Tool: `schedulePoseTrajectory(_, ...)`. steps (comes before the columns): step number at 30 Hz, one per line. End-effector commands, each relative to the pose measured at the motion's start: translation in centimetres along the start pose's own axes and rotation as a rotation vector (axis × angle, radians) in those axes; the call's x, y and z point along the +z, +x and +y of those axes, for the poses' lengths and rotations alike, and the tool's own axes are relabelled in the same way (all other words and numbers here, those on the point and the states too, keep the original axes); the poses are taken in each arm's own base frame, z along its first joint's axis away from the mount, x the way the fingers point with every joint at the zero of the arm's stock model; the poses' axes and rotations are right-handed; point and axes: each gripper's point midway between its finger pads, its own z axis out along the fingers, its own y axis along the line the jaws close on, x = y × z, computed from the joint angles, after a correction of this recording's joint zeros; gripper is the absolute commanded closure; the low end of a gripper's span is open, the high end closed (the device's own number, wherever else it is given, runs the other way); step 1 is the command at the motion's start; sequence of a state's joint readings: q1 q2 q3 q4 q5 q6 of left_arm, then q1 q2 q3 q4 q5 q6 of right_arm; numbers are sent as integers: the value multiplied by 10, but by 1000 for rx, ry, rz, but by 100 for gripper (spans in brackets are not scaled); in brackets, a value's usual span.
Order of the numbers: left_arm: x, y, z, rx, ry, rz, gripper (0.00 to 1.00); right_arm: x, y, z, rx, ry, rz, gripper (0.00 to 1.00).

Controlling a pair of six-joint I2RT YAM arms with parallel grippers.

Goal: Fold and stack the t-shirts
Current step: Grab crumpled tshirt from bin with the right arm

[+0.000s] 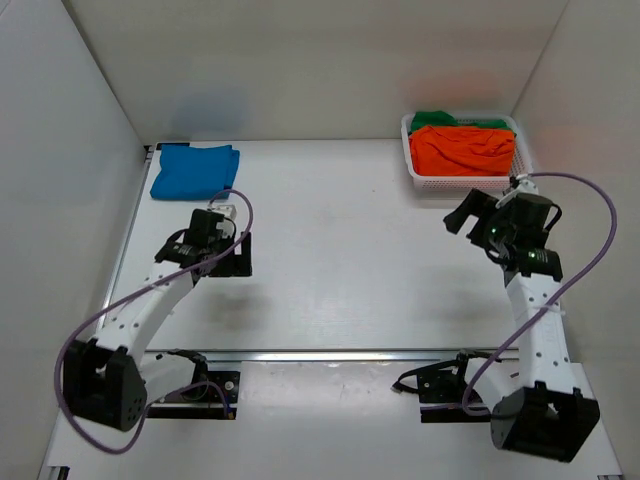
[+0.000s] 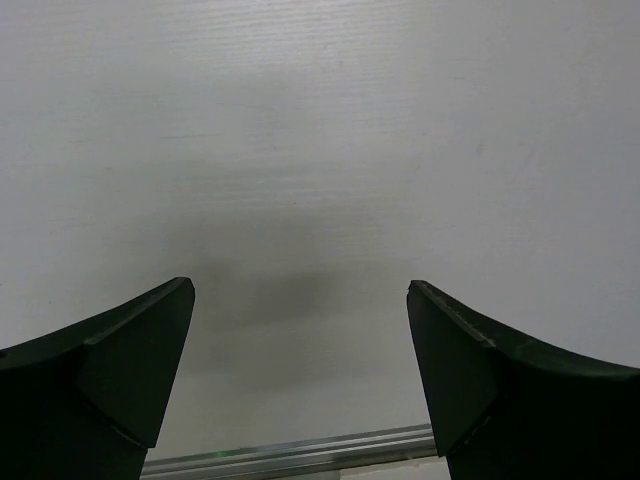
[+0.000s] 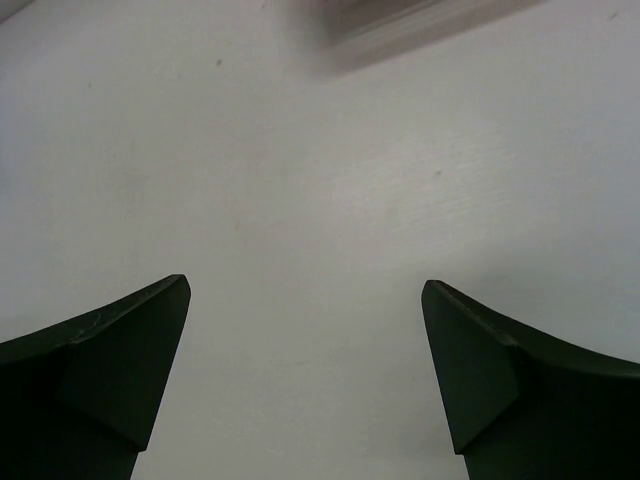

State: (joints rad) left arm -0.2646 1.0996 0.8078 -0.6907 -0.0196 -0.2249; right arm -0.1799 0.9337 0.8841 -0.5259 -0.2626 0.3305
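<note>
At the far left corner of the desk point(image 1: 330, 250) lies the blue t-shirt point(image 1: 195, 170), folded flat into a neat rectangle; it looks like the start of the stack. Just in front of it hangs the left tool point(image 2: 300, 300), its fingers spread wide with nothing between them. The wrist view shows only bare desk below.

The middle of the desk carries no cloth, so no shirt is being folded at this moment. I judge this to be the gap between one shirt finished and the next one fetched.

On the right, the right tool point(image 3: 305, 295) is also wide open and holds nothing, again with plain desk under it. It hovers just in front of the white basket point(image 1: 412, 170) at the far right corner. The orange t-shirt point(image 1: 462, 150) lies bunched on top in the basket, and the green t-shirt point(image 1: 440, 120) peeks out behind it at the far side.

The next move probably falls to the right arm: reach over the near rim, pinch the orange cloth alone without catching the green, lift it clear of the basket wall and carry it to the open middle, where both arms can spread it flat.
</note>
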Motion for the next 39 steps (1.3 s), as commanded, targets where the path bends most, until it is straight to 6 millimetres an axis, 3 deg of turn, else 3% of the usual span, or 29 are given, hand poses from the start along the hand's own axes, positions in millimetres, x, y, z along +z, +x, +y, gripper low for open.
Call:
schedulePoseTrajectory(1, 18, -4, 3, 25, -35, 51, 1, 16, -58, -3, -56, 18, -154, 1)
schedulePoseTrajectory(3, 25, -3, 2, 37, -34, 81, 1, 39, -86, 1, -75, 18, -181, 1)
schedulePoseTrajectory(4, 28, -7, 0, 42, -25, 67, 1, 58, -88, 1, -80, 17, -164, 1)
schedulePoseTrajectory(5, 30, -10, -4, 51, -15, 62, 1, 60, -112, 11, -100, -2, -213, 1)
schedulePoseTrajectory(6, 32, -9, -8, 64, 10, 68, 1, 75, -124, 14, -101, -11, -213, 0)
schedulePoseTrajectory(7, 33, -10, -16, 77, 63, 68, 1, 96, -124, 14, -114, -18, -192, 1)
schedulePoseTrajectory(8, 35, -14, -16, 84, 68, 61, 1, 100, -141, 21, -130, -24, -219, 3)
schedulePoseTrajectory(10, 35, -23, -21, 65, 117, 44, 1, 139, -156, 21, -140, -10, -189, 12)
schedulePoseTrajectory(11, 34, -32, -25, 67, 132, 20, 1, 148, -155, 17, -155, 9, -171, 15)
schedulePoseTrajectory(16, 22, -69, -39, 64, 233, -97, 1, 234, -161, 14, -223, 35, -93, 16)
schedulePoseTrajectory(17, 23, -71, -41, 63, 246, -110, 2, 243, -153, 13, -241, 47, -56, 15)
schedulePoseTrajectory(18, 26, -69, -47, 50, 296, -112, 1, 290, -147, 8, -256, 66, 9, 14)
schedulePoseTrajectory(19, 29, -67, -48, 37, 302, -110, 1, 298, -134, 2, -258, 88, 63, 14)
schedulePoseTrajectory(20, 29, -65, -51, 33, 316, -111, 1, 309, -135, 7, -268, 82, 83, 14)
schedulePoseTrajectory(21, 29, -66, -51, 19, 321, -123, 2, 329, -115, 1, -280, 98, 127, 14)
schedulePoseTrajectory(22, 28, -65, -53, 19, 336, -133, 2, 330, -123, 4, -285, 100, 109, 15)
schedulePoseTrajectory(24, 25, -65, -55, 32, 351, -145, 12, 334, -112, 3, -264, 87, 125, 43)
schedulePoseTrajectory(25, 26, -63, -57, 27, 363, -131, 30, 334, -109, 3, -256, 93, 132, 63)
schedulePoseTrajectory(26, 26, -65, -56, 33, 355, -134, 56, 334, -106, 0, -262, 103, 142, 73)
schedulePoseTrajectory(28, 24, -67, -54, 27, 342, -131, 87, 336, -105, 3, -276, 109, 149, 100)
schedulePoseTrajectory(29, 27, -68, -50, 19, 325, -129, 95, 329, -116, 7, -284, 116, 129, 100)
schedulePoseTrajectory(33, 17, -73, -56, 32, 320, -151, 93, 301, -159, 32, -313, 105, 15, 100)
schedulePoseTrajectory(35, 11, -76, -59, 29, 328, -161, 93, 270, -200, 47, -310, 91, -83, 100)
schedulePoseTrajectory(37, 2, -79, -60, 29, 326, -181, 93, 240, -229, 62, -306, 67, -160, 93)
schedulePoseTrajectory(39, -5, -80, -61, 26, 329, -195, 91, 210, -258, 75, -298, 29, -244, 75)
